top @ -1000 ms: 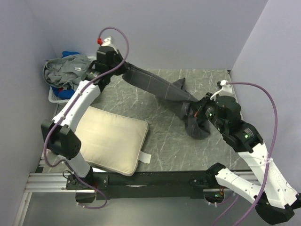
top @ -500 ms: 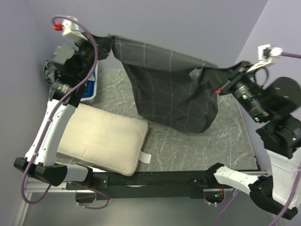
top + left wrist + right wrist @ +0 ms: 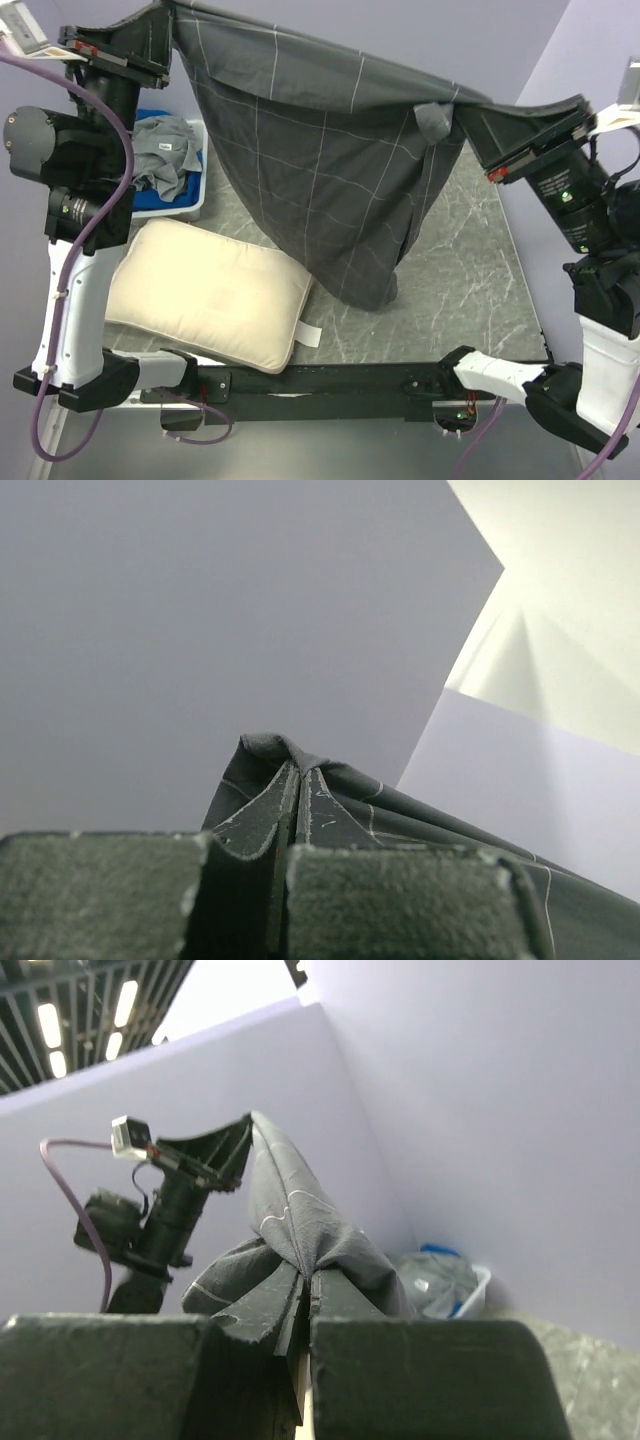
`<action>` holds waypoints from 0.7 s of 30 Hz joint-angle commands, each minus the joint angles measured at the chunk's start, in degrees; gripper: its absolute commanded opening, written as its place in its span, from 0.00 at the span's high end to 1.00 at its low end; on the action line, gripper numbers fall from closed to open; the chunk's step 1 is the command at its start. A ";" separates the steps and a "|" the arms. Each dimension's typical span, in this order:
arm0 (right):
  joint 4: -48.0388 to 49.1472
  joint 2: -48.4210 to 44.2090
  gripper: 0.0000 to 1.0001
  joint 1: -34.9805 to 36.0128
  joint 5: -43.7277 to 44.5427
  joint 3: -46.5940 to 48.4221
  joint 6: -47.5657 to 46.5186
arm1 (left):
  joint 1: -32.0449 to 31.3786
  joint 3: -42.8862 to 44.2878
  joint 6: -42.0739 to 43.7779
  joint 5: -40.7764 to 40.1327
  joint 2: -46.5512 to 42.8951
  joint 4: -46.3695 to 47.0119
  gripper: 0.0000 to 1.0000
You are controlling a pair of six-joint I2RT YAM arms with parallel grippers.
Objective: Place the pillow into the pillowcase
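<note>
Both arms are up high with the pillowcase (image 3: 320, 170) stretched between them like a banner across the top of the overhead frame. Left claw (image 3: 152, 40), in the upper left corner, is clamped on one corner of the cloth. The right claw (image 3: 485, 125), at the upper right, is clamped on the other (both wrist cams show the fingers pinched together with dark fabric bunched between them). The cloth sags into a big V, with its lowest point hanging at mid-frame just right of the pillow (image 3: 205, 295). Can't tell if that tip touches the bench (image 3: 460, 270). The pillow lies flat at the lower left of the bench, outside the case, with its small white label (image 3: 309, 335) sticking out at its lower right corner. Behind it on the left, a white bin (image 3: 198, 205) holds grey and blue clothes.
</note>
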 commanded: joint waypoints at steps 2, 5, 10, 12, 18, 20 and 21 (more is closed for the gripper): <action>3.51 0.39 1.00 -0.42 4.81 1.87 -0.98 | 1.94 0.47 2.77 -6.30 0.25 2.29 0.99; 4.14 1.87 1.00 -0.42 10.86 -2.28 -3.17 | 2.02 -0.16 3.91 -6.56 0.07 2.13 0.99; 4.57 3.64 1.00 -0.42 16.76 -3.51 -6.08 | 2.02 2.21 6.20 -4.90 -0.90 3.00 0.99; 5.54 4.33 1.00 -0.51 17.55 -2.64 -6.34 | 2.02 4.58 6.81 -4.11 -0.98 2.48 0.99; 13.78 12.76 1.00 -0.51 14.04 -0.08 -6.25 | 2.02 3.64 7.43 -1.47 -3.70 1.95 0.99; 16.68 17.40 1.00 -0.77 13.78 0.61 -6.25 | 2.02 1.00 7.96 -1.99 -6.68 2.56 0.99; 17.57 19.09 1.00 -0.86 13.78 1.23 -6.17 | 2.02 -0.23 9.00 -1.91 -7.39 2.04 0.99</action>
